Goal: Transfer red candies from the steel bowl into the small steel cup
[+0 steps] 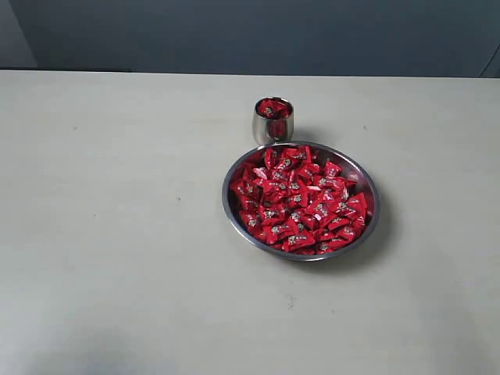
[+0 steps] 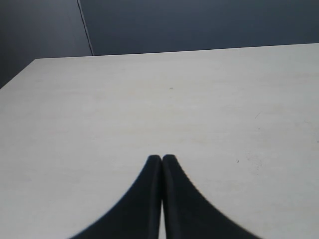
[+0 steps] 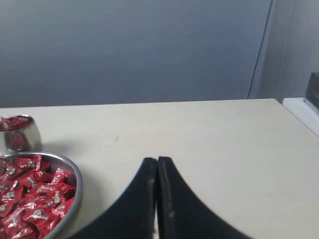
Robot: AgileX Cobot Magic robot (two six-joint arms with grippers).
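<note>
Item 1, steel bowl point(image 1: 226, 205): wide, shallow, round, shiny, thin-rimmed; standing on a pale, matte table point(image 1: 117, 219), a little right of centre in the exterior view, with a dark grey-blue wall point(image 1: 250, 35) behind. Item 2, red candies point(image 1: 301, 201): many small pieces in glossy red wrappers with white and dark print, heaped across the floor of the bowl, a strip of bare steel wall showing along its far right side. Item 3, small steel cup point(image 1: 273, 131): rounded, mirror-bright tumbler, upright, just beyond the bowl's far rim and very near it; touching or not, impossible to tell. A few more red candies inside, reaching about to the lip, their red reflected in the cup's side. Item 4, left gripper point(image 2: 162, 158): two dark, curved fingers pressed together tip to tip, closed and empty, with bare table ahead carrying only faint specks and scuffs, then the table's far edge and the dark wall. Item 5, right gripper point(image 3: 157, 160): same dark fingers, closed tight with nothing between them, over bare table; well apart from the steel bowl point(image 3: 77, 181), which shows off to one side in the right wrist view with its red candies point(image 3: 30, 199) and, beyond it, the small steel cup point(image 3: 22, 139). Neither gripper in contact with bowl, cup or candies.
</note>
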